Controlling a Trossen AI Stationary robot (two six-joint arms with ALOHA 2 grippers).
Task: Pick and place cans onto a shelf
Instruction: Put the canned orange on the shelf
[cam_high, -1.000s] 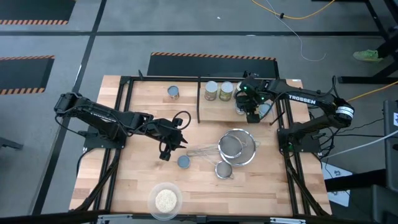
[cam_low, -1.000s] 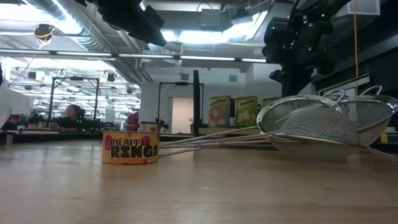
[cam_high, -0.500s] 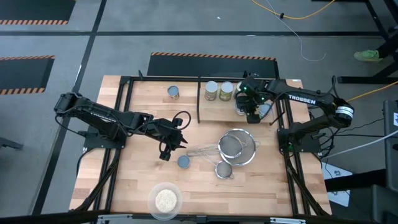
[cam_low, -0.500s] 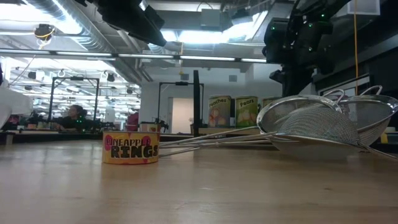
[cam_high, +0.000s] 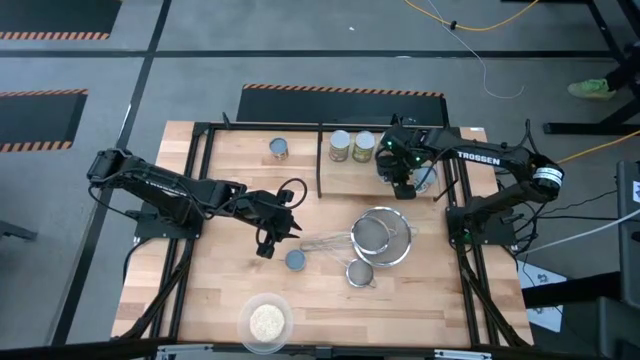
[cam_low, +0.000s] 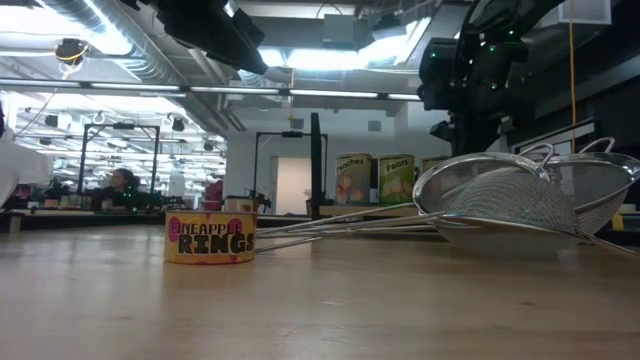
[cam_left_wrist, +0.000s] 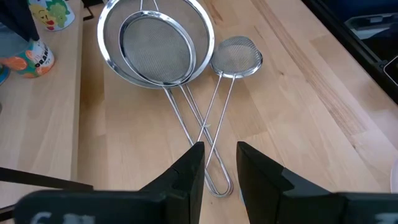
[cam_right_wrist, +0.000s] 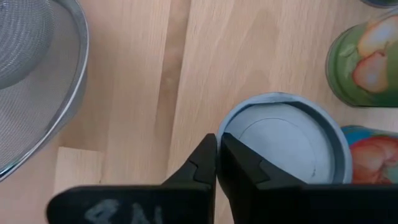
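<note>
The right gripper (cam_high: 401, 186) is over the shelf (cam_high: 350, 175), perhaps just clear of the short can (cam_right_wrist: 287, 140).

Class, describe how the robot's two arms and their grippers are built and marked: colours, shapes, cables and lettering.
Both arms are black, jointed tubes. The right arm carries white TROSSEN lettering, a white band near its elbow and small green lights by the right gripper. The left arm has a thin black cable looping near the left gripper. Each gripper has two dark, angular fingers.

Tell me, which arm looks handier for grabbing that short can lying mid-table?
Probably left: its tool hangs close beside the short can, while the right tool is over the shelf.
</note>
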